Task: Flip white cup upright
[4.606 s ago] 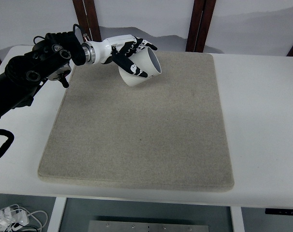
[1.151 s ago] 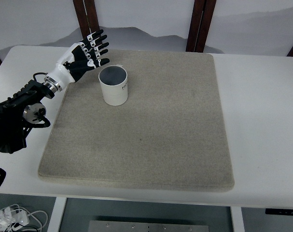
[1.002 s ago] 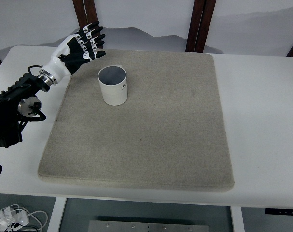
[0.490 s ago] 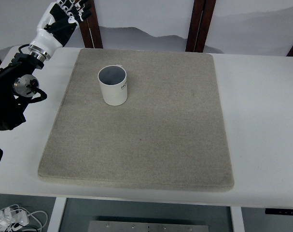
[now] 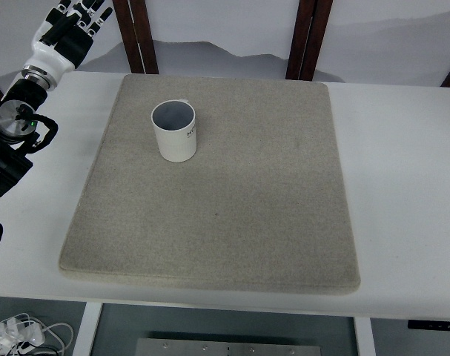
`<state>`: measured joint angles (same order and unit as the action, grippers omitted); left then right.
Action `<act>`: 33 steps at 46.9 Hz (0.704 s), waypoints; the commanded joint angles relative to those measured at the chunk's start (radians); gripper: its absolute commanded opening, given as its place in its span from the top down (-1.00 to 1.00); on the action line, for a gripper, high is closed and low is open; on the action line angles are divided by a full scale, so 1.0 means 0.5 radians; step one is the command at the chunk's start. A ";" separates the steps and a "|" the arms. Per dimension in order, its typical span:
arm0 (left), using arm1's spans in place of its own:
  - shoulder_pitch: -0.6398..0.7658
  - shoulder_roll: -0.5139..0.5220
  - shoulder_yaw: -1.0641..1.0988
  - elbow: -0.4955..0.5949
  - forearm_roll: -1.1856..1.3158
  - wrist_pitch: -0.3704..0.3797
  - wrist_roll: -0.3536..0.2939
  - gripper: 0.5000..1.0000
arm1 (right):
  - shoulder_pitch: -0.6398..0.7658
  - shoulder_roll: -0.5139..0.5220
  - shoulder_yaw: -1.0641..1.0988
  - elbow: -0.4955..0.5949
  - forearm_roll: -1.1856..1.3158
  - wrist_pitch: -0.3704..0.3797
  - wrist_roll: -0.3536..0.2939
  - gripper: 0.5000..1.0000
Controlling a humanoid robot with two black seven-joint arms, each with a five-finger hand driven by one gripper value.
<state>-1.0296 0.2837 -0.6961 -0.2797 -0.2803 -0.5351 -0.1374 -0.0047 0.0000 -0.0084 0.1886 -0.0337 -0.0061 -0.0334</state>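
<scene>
White cup [image 5: 174, 131] stands upright on a grey mat [image 5: 217, 215], mouth open to the ceiling, its dark inside plainly visible. It sits in the far left part of the mat, well in from the edges, with a small dark print on its side facing near and right. The mat lies flat on a white table [image 5: 402, 185].

Left hand [image 5: 67, 27] is raised at the far left corner of the scene, beyond the table's far edge and well apart from the cup. Its white and black fingers [image 5: 87, 13] are spread loosely and hold nothing. The black arm behind it runs down the left edge. No right arm shows anywhere.

Judging by how things lie, the flip looks done: the cup rests on its base and nothing touches it. What remains, if anything, is to get the arm clear without disturbing the result. To do that well, the hand should travel away from the cup, up and to the left, not sweep low across the mat, since a light cup on soft felt would tip at a brush from a finger or wrist. It seems wise to keep the fingers loose and open so nothing catches the rim. The cup appears level, so no correcting nudge seems called for.
</scene>
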 commanded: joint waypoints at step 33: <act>0.053 -0.178 -0.258 0.016 -0.409 0.263 0.413 -0.99 | -0.006 0.000 0.004 0.031 -0.009 0.022 0.009 -0.81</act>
<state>-1.0033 0.2033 -0.8322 -0.2732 -0.4935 -0.3818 0.0725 -0.0079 0.0000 -0.0065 0.2042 -0.0386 0.0058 -0.0310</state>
